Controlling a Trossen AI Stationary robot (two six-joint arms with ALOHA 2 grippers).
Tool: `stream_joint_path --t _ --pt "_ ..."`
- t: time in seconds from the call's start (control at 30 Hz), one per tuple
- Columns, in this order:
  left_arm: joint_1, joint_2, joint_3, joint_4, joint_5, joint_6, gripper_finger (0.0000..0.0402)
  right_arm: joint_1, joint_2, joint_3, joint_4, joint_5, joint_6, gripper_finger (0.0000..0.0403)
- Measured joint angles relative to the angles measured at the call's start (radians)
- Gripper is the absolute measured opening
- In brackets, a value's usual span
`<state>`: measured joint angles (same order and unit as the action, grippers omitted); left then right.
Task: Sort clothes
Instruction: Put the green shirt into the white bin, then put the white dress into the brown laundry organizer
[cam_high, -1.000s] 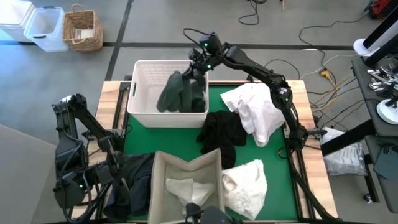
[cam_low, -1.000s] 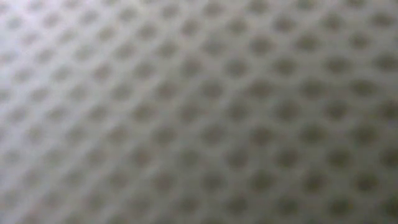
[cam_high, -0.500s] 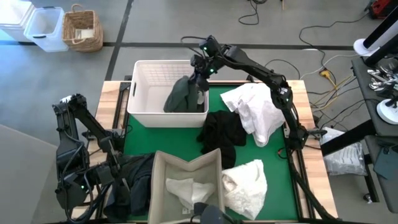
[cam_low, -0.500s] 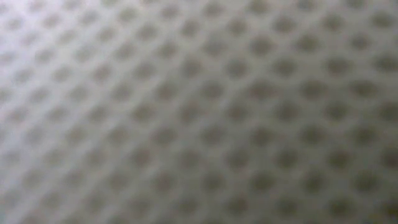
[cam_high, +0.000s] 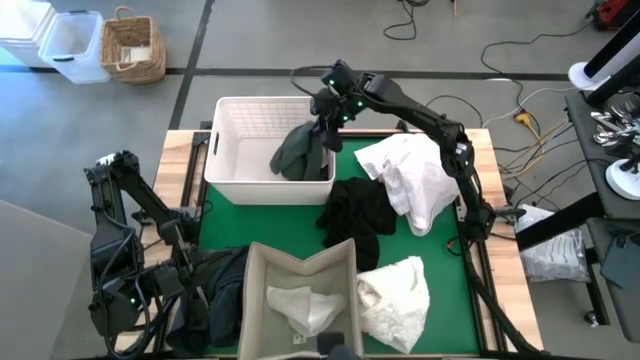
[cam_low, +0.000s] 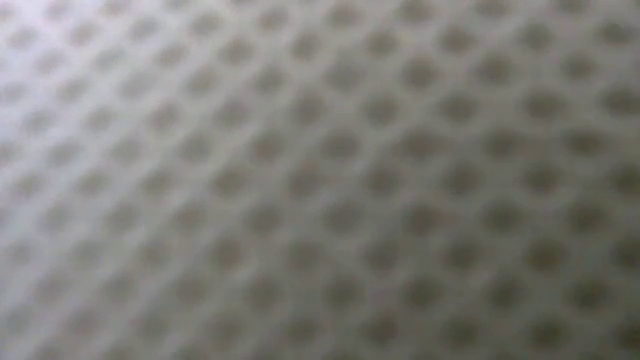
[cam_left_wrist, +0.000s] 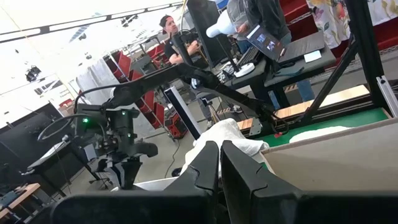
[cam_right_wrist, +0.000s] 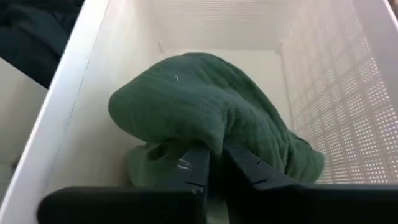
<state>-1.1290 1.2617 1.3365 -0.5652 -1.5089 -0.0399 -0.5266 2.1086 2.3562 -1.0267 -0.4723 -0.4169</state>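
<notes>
Hanging over the white plastic basket (cam_high: 265, 150) at the counter's eleven o'clock, the right claw (cam_high: 323, 126) pinches a dark green garment (cam_high: 303, 152) that droops into the basket's three o'clock corner. White clothes (cam_high: 410, 178) lie bunched at three o'clock, a black garment (cam_high: 357, 212) near centre, another white piece (cam_high: 395, 290) at five o'clock beside a grey fabric bin (cam_high: 300, 285). The left arm waits at eight o'clock.

Low view: only a blurred mesh weave fills it.

Left wrist view: the left claw (cam_left_wrist: 219, 163) sits pressed together, empty.

Right wrist view: the green cloth (cam_right_wrist: 208, 112), thick and terry-like, mounds softly between the fingers (cam_right_wrist: 193, 168) against the basket's perforated wall (cam_right_wrist: 348, 124).

Judging the risk: released so near the rim, the limp fabric could drape over the edge or cling to a finger and be dragged back out.
</notes>
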Motion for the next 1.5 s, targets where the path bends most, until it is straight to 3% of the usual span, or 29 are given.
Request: stream_joint_path --t 0.2,0.43,0.63,0.93,1.27,1.5 --pt "0.0 0.0 0.0 0.0 0.0 0.0 0.0 0.041 0.0 0.0 -0.009 0.129 -0.043 0.0108" --pt "0.0 0.0 -0.004 0.0 0.0 -0.004 0.0 0.061 -0.001 0.0 -0.009 0.133 -0.012 0.0208" --pt "0.0 0.0 -0.006 0.0 0.0 -0.007 0.0 0.06 -0.023 0.0 -0.013 0.136 0.014 0.0252" --pt "0.0 0.0 -0.006 0.0 0.0 -0.018 0.0 0.072 -0.189 -0.001 -0.052 0.133 0.034 0.0248" --pt "0.0 0.0 -0.021 0.001 -0.001 -0.03 0.0 0.153 -0.402 -0.001 -0.238 0.133 0.111 0.0215" --pt "0.0 0.0 -0.037 0.002 -0.001 -0.053 0.0 0.22 -0.479 -0.003 -0.327 0.167 0.182 0.0207"
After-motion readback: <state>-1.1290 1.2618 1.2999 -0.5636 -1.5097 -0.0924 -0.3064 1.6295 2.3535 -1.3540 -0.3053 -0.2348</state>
